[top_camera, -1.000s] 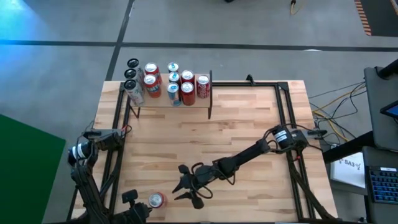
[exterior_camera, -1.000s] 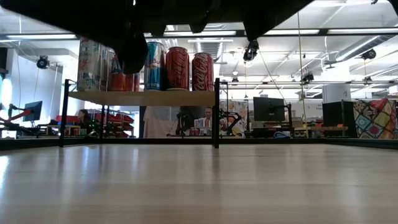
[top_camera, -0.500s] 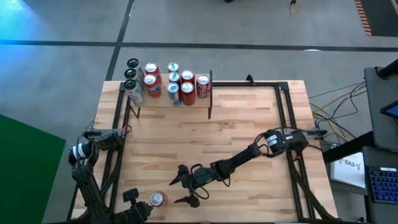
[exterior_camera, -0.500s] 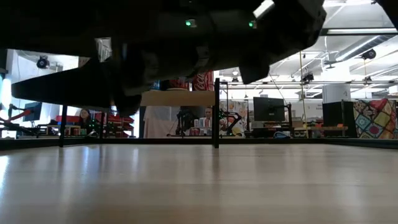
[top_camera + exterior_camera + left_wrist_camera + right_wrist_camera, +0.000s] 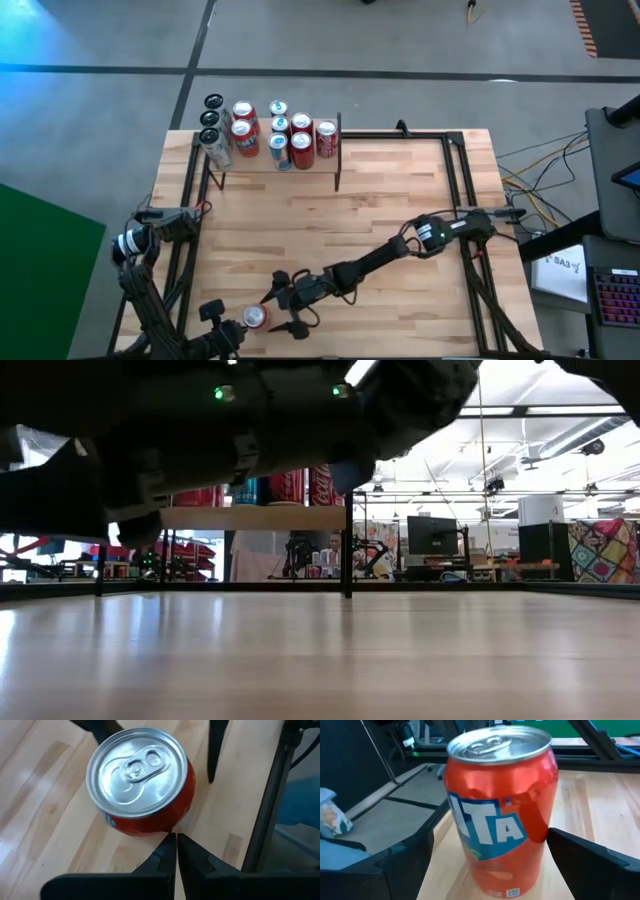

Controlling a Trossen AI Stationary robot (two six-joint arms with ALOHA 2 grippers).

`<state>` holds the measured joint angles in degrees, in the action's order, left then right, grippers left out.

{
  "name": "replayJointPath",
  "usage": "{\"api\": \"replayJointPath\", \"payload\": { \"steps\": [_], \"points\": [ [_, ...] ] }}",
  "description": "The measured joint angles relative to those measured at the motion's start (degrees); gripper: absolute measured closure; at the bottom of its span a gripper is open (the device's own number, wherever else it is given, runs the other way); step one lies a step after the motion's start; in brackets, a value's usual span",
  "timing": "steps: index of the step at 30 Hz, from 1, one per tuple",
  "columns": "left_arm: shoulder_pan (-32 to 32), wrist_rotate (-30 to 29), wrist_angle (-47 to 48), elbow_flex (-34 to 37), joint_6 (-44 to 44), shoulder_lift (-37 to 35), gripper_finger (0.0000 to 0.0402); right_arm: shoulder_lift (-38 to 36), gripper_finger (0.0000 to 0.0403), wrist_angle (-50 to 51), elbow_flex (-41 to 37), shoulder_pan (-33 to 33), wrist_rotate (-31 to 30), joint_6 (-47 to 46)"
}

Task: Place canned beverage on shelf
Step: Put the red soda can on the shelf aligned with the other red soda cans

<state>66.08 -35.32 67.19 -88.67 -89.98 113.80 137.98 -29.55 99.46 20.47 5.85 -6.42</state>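
While my left gripper [image 5: 176,851] waits at the near-left corner of the bench [image 5: 400,190], fingers clenched on nothing and tips just short of the can's near side, the orange soda can [image 5: 255,318] stands upright on the wood just beside it, close to the bench's front edge. Moving leftward, my right gripper [image 5: 283,309] has swept in from the middle of the bench over the last second and spread its fingers wide on the way; now one finger [image 5: 395,865] lies on each side of the can [image 5: 502,805], which fills the right wrist view, though neither touches it yet as far as I can tell. That change matters: the approach looks finished and I judge that the next thing called for is to close on the can's body. Nothing has been lifted, so the carry is all ahead. The shelf [image 5: 262,163] stands well apart at the far-left edge of the bench, already crowded with upright cans, so finding a free spot there may take care.
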Motion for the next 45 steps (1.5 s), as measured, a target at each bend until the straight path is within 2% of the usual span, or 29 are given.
{"api": "replayJointPath", "payload": {
  "steps": [13, 25, 32, 38, 45],
  "points": [
    [-0.63, 0.01, -0.06, 0.73, 0.50, 0.00, 0.0402, 3.16, 0.0029, 2.35, 6.23, -0.15, 0.63, 6.05],
    [-0.67, -0.04, -0.11, 0.73, 0.76, 0.00, 0.0402, 3.16, 0.0115, 2.20, 6.23, -0.15, 0.79, 5.78],
    [-0.67, -0.02, -0.14, 0.41, 0.86, -0.40, 0.0402, 2.92, 0.0119, 1.86, 6.18, -0.17, 2.17, 4.47],
    [-0.71, -1.80, 0.41, -2.89, 2.72, -1.45, 0.0402, -0.65, 0.0119, 4.02, 4.24, -0.36, 5.13, 4.51],
    [-0.79, -11.48, 3.96, -9.79, 11.43, -2.55, 0.0402, -11.73, 0.0120, 11.47, -3.48, -1.27, 4.25, 6.45]
  ]
}}
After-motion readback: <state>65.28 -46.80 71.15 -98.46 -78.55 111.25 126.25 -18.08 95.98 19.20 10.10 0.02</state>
